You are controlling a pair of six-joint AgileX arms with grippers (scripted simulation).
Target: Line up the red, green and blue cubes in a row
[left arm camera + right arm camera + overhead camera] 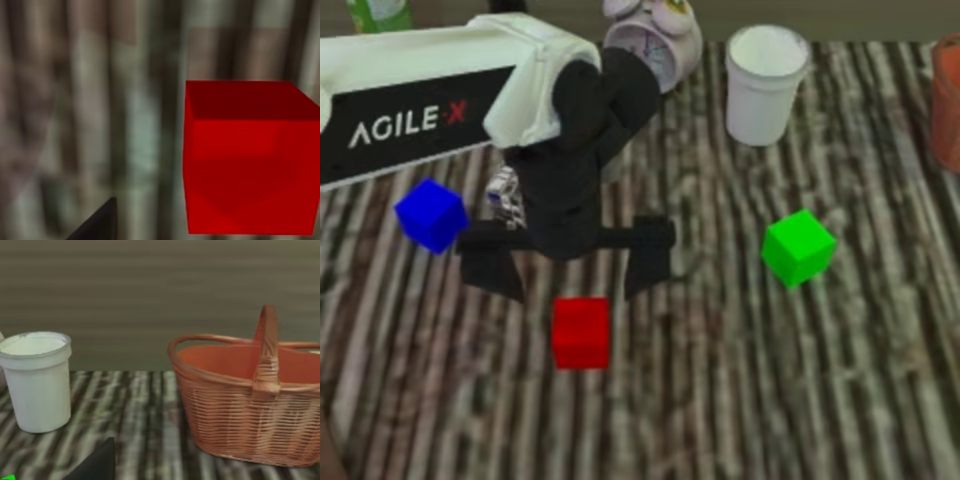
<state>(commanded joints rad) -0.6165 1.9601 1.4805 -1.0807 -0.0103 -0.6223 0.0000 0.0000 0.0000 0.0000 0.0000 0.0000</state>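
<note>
Two fingers of the left gripper are spread wide, gripping nothing, poised just behind the red cube. The blue cube and green cube are set apart at either side.

- You have the red cube lying flat near the table's middle, toward the front.
- Your blue cube sits far left, turned cornerwise.
- Your green cube sits right, also turned.
</note>
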